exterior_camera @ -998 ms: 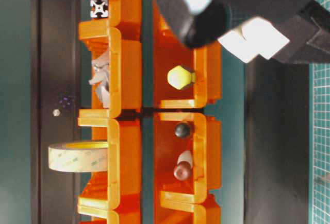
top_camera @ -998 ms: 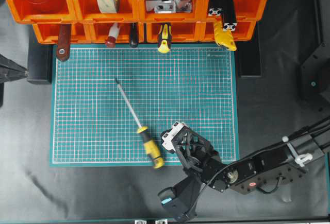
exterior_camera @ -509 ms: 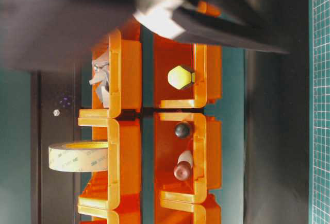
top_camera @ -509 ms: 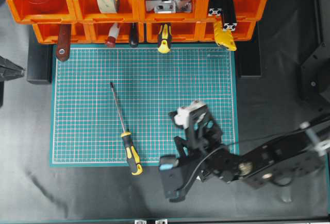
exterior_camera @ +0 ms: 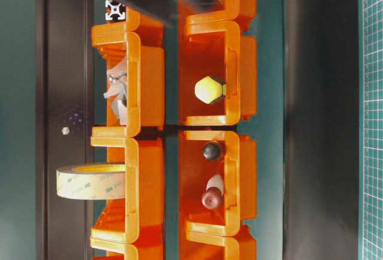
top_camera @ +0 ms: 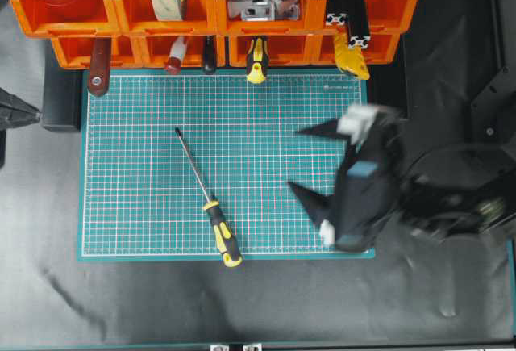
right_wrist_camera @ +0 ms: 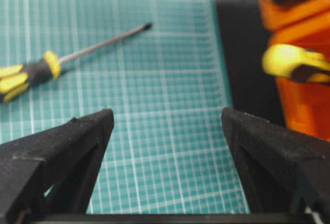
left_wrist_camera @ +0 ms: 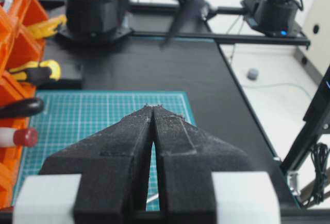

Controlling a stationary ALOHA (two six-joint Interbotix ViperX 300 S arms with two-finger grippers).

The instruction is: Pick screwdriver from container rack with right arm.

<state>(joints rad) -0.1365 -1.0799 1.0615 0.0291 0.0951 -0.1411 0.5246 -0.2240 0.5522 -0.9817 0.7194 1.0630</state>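
since the screwdriver point(top_camera: 206, 202) lies on the mat, well clear of the container rack point(top_camera: 210, 12), my right gripper point(top_camera: 310, 161) (wide open) holds nothing.

Overhead camera looks straight down, taking in the rack point(top_camera: 214, 12) at top and the mat point(top_camera: 266, 125) below. Table-level view sits close, turned sideways, facing the rack point(exterior_camera: 209, 75) bin fronts, mat point(exterior_camera: 372, 92) edge at right. Left wrist camera looks low along its fingers point(left_wrist_camera: 129, 152) across the mat. Right wrist camera hangs near the mat, sharing the screwdriver point(right_wrist_camera: 56, 62) with the overhead point(top_camera: 205, 202).
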